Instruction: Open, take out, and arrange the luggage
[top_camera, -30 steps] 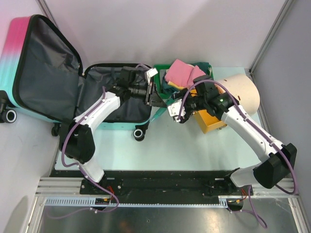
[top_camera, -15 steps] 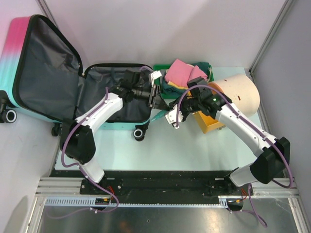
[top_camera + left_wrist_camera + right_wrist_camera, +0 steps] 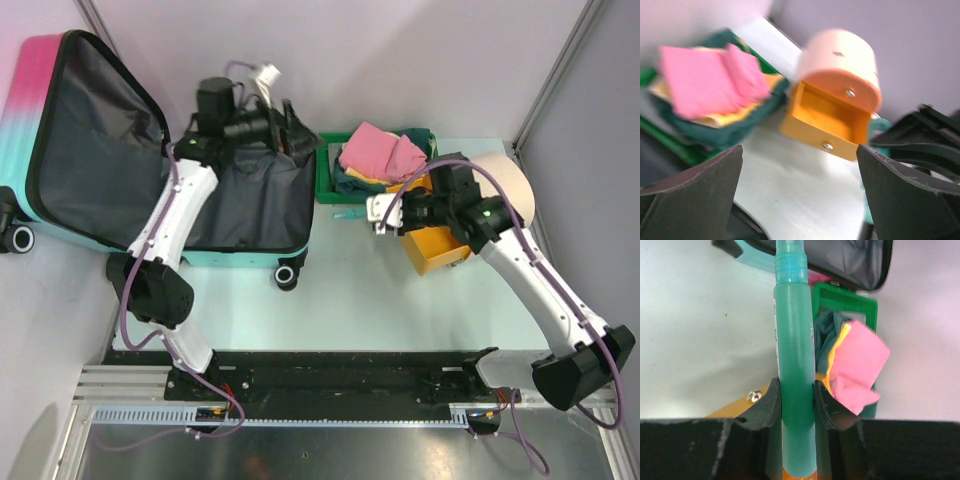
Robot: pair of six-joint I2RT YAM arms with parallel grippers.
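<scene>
- Wide apart, with nothing between them: the left fingers (image 3: pixel 695 190), high over the far rim of the luggage (image 3: pixel 90 150).
- Below and to the left of the left fingers: the luggage, lying open on the counter (image 3: pixel 350 300), with the lid leaning up on the left side and dark grey lining showing in both halves.
- Clamped on a teal tube (image 3: pixel 796 340): the right fingers (image 3: pixel 826 407), one pad on each side of the tube, with the capped end pointing away from the wrist, toward the corner of the luggage.
- Between the left fingers and the right fingers: a green tray (image 3: pixel 325 180) with folded cloths (image 3: pixel 380 150), pink on top, yellow and dark green under it.
- Just to the right of the right fingers: a white-and-orange cylinder (image 3: pixel 505 185) on its side, with its orange drawer (image 3: pixel 435 250) pulled open, partly under the right wrist.
</scene>
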